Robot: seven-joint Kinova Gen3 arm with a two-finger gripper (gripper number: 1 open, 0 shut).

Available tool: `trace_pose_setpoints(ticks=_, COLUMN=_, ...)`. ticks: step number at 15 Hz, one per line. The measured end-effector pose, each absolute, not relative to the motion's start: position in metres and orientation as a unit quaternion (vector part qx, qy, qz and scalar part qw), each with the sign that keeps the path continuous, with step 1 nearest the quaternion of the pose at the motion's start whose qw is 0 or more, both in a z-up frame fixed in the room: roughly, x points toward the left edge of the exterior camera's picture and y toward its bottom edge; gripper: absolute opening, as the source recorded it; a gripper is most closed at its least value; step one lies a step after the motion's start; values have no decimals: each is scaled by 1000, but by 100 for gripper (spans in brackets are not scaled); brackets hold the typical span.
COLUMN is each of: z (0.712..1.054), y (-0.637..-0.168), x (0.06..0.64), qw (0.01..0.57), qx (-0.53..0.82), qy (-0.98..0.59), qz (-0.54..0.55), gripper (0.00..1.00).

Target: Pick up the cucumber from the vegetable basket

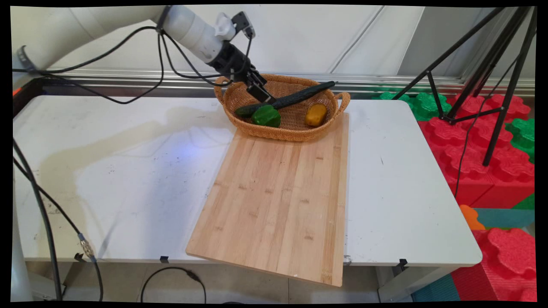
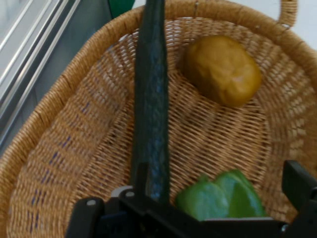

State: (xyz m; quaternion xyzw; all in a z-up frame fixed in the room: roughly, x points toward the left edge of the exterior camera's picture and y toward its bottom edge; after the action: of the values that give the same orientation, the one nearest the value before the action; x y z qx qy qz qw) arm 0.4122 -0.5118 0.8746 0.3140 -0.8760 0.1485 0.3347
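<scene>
Three items, a cucumber, a green pepper and a yellow fruit, lie in the basket, where the gripper, fingers spread, hangs just above the cucumber beside the pepper.

A white worktop carries a long wooden board whose near corner overhangs the worktop's front edge. A wicker basket with two handles sits on the board's far end. In it lie a dark cucumber, its far tip resting over the rim, a green pepper and a lumpy yellow item. To the right stand a black tripod and red and green foam blocks.
</scene>
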Motion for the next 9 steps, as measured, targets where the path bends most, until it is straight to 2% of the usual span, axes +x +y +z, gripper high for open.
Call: trace_pose_setpoints(ticks=9, z=840, y=-557, x=398, qw=321, qx=316, qy=-880, qz=153, gripper=100)
